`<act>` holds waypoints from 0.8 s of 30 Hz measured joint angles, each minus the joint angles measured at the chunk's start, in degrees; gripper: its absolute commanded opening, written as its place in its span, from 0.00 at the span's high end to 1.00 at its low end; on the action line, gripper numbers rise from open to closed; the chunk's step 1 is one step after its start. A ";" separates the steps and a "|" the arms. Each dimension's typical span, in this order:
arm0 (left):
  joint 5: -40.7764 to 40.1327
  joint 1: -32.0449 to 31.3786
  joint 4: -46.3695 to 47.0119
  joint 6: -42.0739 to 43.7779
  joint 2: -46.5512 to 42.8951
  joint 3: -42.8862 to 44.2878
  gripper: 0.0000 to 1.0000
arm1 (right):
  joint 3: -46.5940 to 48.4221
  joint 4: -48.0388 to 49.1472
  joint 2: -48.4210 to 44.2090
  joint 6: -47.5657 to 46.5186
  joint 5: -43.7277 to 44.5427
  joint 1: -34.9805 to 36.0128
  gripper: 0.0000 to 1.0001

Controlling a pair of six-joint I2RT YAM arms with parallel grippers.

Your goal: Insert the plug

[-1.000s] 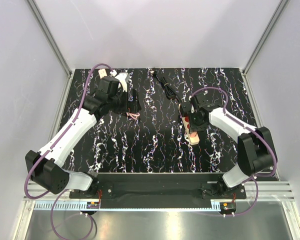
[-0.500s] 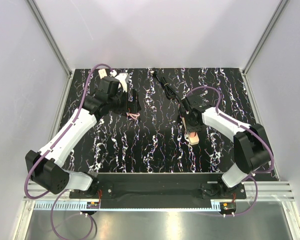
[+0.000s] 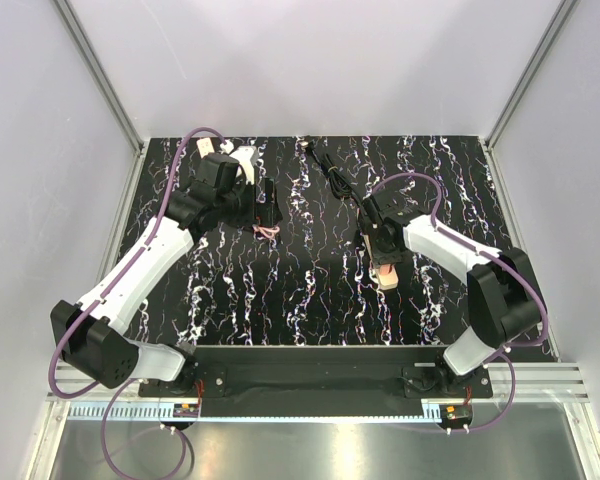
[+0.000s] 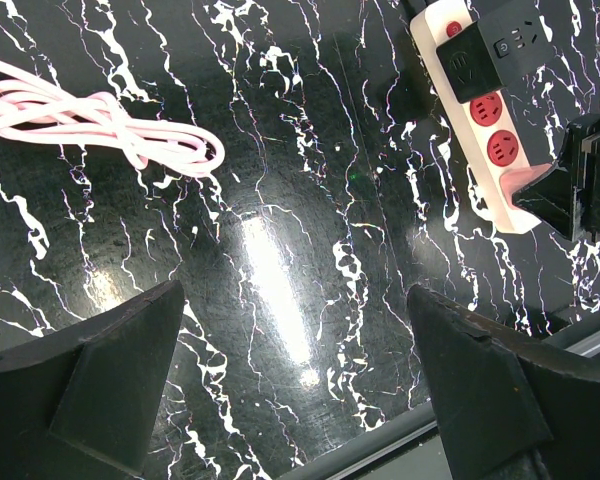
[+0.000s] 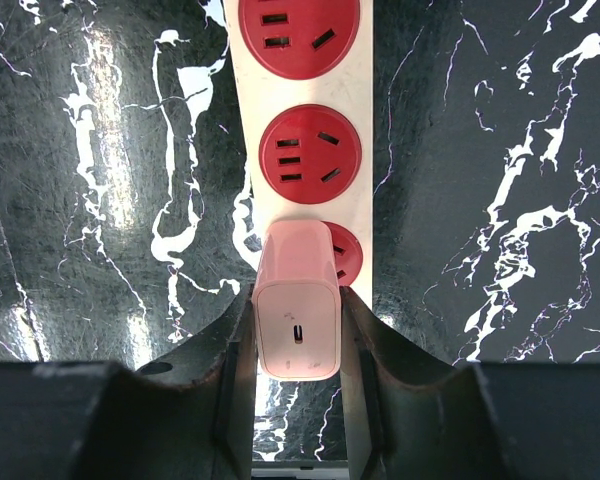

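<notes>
A pink plug (image 5: pixel 297 300) is pinched on both sides by my right gripper (image 5: pixel 297 330), which is shut on it. It stands over the nearest red socket (image 5: pixel 346 255) of the white power strip (image 5: pixel 300 100) and covers most of it; its prongs are hidden. From above, the right gripper (image 3: pixel 385 250) sits over the strip (image 3: pixel 390 272) right of the table's middle. My left gripper (image 4: pixel 295 370) hangs open above bare table with nothing between its fingers; from above the left gripper (image 3: pixel 270 205) is at the back left.
A coiled pink cable (image 4: pixel 130 140) lies by the left gripper; in the top view the cable (image 3: pixel 267 232) shows just below it. A black adapter (image 4: pixel 472 62) occupies the strip's far end, and a black cord (image 3: pixel 332 172) runs to the back edge.
My right arm has turned a little, holding the plug over the strip. The left arm has not moved.
</notes>
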 measured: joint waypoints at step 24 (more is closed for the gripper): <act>-0.07 0.00 0.09 0.02 0.00 -0.11 0.01 | -1.03 1.51 -4.92 2.71 -3.13 0.70 0.17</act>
